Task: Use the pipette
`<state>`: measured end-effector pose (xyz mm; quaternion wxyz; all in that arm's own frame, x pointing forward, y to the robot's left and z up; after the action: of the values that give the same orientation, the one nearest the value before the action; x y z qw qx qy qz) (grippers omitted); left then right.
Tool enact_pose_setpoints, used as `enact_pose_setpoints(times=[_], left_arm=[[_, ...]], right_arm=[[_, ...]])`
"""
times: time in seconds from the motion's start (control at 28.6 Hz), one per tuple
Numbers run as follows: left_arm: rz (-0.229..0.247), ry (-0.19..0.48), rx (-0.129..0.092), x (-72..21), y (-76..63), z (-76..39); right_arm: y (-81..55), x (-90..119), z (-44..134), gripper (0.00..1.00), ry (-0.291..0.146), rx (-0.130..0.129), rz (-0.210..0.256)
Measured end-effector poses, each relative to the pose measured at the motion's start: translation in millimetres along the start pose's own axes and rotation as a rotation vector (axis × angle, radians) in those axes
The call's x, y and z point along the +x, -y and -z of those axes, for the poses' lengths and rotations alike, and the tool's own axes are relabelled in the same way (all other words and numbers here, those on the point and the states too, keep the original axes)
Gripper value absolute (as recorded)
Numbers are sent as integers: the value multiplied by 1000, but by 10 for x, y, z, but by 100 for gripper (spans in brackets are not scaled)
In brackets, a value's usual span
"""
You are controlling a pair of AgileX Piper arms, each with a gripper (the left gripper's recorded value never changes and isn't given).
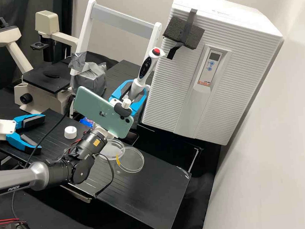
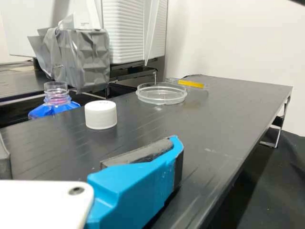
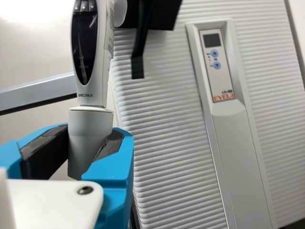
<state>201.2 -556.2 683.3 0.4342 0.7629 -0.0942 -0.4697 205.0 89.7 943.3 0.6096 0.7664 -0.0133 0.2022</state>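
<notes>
Gripping the pipette (image 1: 144, 70) by its lower barrel, the right jaws are closed on it, near upright, at 1 o'clock of the petri dish (image 1: 131, 160). Left jaws gape wide, empty. Judged light, rigid, smooth plastic: hold mid-body, clear of the plunger.

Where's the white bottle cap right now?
In the high view the white cap sits upright on the black bench, left of centre, between the left tool and the open blue bottle.
</notes>
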Motion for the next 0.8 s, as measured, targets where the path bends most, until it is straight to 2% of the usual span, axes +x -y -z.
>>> enact_pose_setpoints(times=[0.14,0.31,0.45,0.63,0.8], left_arm=[[0,2,-3,5,10,3],[-6,6,-5,8,13,3],[-5,8,-5,10,14,-1],[-6,20,-2,26,10,-28],[-7,25,-1,38,7,-37]], right_arm=[[9,-13,29,0,-10,-21,17],[-4,-25,52,0,-16,-27,11],[-24,-67,43,0,-3,-50,8],[-61,-97,83,0,-13,-77,-4],[-61,-108,107,0,-23,-87,0]])
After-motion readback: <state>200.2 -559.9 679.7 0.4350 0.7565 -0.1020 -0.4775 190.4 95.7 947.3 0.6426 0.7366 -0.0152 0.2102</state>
